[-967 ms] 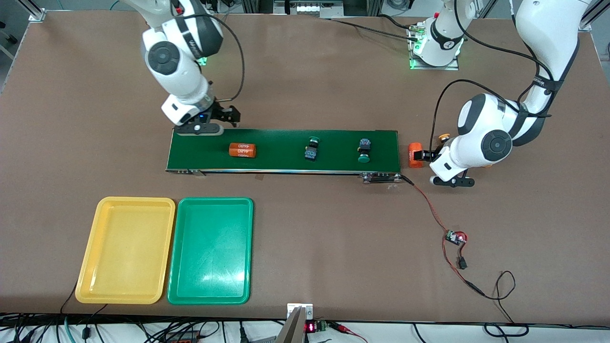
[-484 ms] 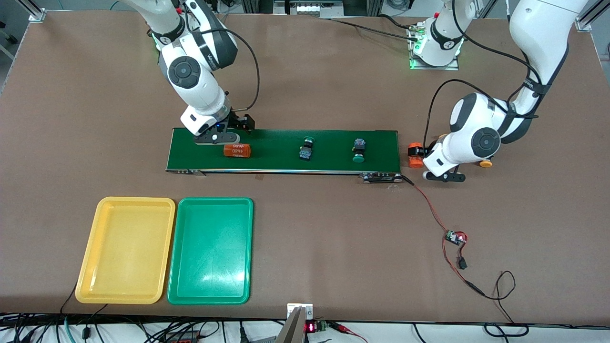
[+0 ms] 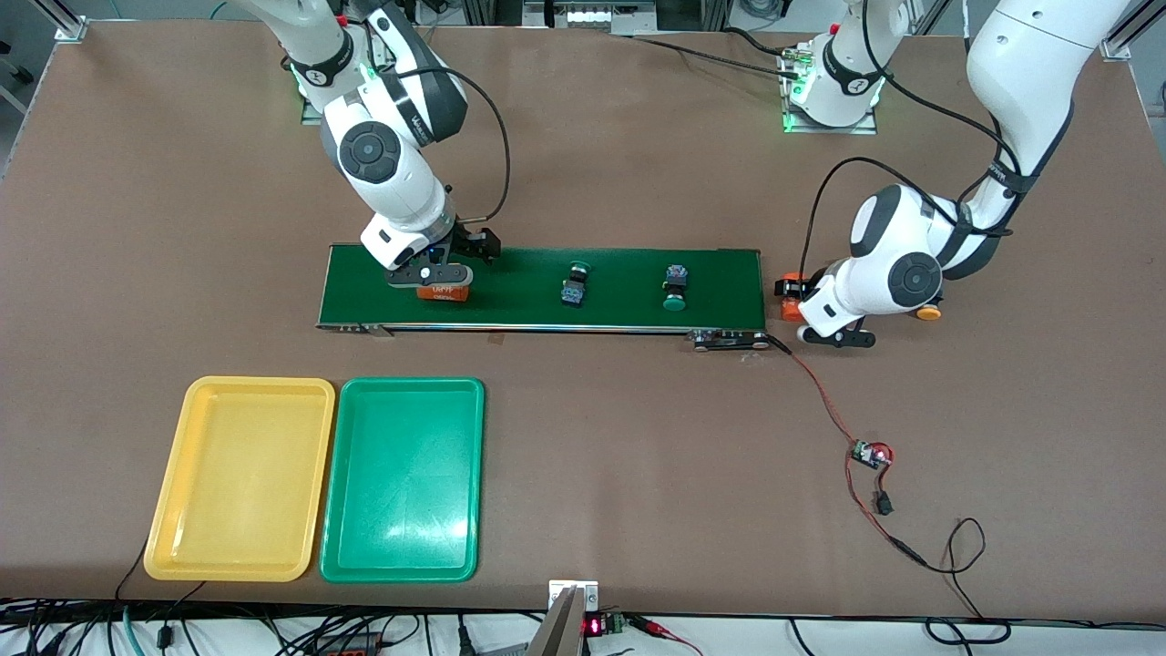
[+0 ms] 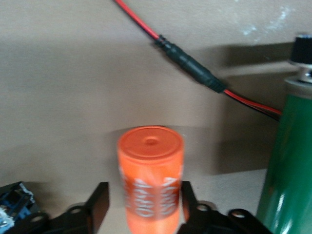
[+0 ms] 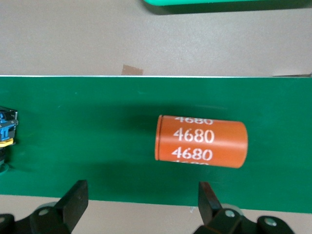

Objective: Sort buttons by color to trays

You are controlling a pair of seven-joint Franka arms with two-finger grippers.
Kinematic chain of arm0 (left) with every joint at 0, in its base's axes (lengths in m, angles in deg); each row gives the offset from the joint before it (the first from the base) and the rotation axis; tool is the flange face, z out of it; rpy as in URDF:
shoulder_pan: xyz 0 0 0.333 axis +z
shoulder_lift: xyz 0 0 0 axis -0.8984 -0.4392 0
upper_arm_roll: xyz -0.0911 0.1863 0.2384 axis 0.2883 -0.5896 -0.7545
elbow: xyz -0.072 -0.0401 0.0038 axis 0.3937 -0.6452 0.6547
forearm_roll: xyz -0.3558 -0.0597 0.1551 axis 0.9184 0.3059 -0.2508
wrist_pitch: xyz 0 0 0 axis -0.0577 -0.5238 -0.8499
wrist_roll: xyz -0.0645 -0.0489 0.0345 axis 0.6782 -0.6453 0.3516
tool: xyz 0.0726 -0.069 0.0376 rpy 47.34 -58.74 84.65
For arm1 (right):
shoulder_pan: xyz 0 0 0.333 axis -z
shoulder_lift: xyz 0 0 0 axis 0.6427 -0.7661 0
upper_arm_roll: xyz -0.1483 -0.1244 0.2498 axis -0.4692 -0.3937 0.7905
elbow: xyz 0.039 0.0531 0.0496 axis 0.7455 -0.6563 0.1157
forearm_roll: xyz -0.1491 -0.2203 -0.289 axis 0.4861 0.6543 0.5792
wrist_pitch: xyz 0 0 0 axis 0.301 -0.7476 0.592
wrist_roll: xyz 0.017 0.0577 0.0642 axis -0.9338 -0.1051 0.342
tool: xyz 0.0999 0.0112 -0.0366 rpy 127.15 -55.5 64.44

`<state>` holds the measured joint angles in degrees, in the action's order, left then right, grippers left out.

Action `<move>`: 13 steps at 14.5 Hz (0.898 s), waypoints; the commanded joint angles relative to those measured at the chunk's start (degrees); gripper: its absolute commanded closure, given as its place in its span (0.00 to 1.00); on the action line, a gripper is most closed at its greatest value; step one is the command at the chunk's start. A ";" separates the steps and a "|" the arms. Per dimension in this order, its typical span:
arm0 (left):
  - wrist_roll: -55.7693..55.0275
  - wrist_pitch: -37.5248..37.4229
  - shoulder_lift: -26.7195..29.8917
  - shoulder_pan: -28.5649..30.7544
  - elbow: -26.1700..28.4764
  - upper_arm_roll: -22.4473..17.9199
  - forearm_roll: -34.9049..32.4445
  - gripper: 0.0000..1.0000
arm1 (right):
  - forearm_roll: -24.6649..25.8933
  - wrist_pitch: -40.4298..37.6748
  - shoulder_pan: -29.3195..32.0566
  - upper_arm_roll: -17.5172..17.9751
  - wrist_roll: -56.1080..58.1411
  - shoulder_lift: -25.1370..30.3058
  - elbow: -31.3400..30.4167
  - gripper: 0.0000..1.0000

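Two green-capped buttons [image 3: 574, 284] [image 3: 674, 292] lie on the dark-green belt [image 3: 720, 273]. A yellow-capped button [image 3: 928, 312] lies on the table under the left arm. The yellow tray [image 3: 241, 478] and green tray [image 3: 401, 478] sit empty, nearer the camera. My right gripper [image 3: 430, 273] [image 5: 141, 192] hangs open over the belt's end by an orange cylinder [image 3: 444, 293] [image 5: 201, 141] that is not between its fingers. My left gripper [image 3: 806, 305] [image 4: 144, 204] is low on the table off the belt's other end. It straddles a second orange cylinder [image 3: 789, 308] [image 4: 151, 170], with a gap at one finger.
A red-and-black cable [image 3: 824, 405] [image 4: 195, 68] runs from the belt's left-arm end to a small circuit board [image 3: 870, 454]. A button's black-and-blue body [image 4: 12, 204] lies beside the left gripper, another [image 5: 6, 129] at the right wrist view's edge. The belt's roller end [image 4: 287, 161] stands close by.
The right gripper has moved over the belt to the orange cylinder. The belt's cylinder and buttons have drifted toward the right arm's end. The left gripper's fingers have narrowed around its cylinder.
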<state>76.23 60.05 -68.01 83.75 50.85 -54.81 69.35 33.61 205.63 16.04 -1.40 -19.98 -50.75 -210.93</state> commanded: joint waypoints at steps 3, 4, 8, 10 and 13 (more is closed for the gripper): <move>0.74 -0.78 1.58 -0.90 0.10 0.49 -0.86 0.91 | 0.14 -0.28 -1.79 -0.26 -6.15 -2.40 3.25 0.00; 0.74 -1.65 3.24 -0.90 -0.08 1.44 -0.86 0.96 | 0.14 -0.63 -2.06 -0.35 -7.38 -2.84 4.56 0.00; 0.39 -8.77 8.35 -0.90 -4.29 7.85 -0.86 1.00 | 0.31 -0.63 -2.94 -0.35 -8.54 -4.77 6.51 0.00; 0.48 -10.88 9.41 -0.99 -5.87 9.27 -0.95 1.00 | 0.31 -0.63 -3.73 -0.35 -8.54 -5.82 7.47 0.00; 3.44 -11.16 10.03 -1.43 -6.41 12.70 -1.13 1.00 | 0.31 -0.63 -4.00 -0.35 -8.62 -6.80 8.53 0.00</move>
<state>76.68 49.95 -58.43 82.49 44.79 -43.64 69.22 33.61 205.60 12.80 -1.39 -27.37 -56.29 -204.47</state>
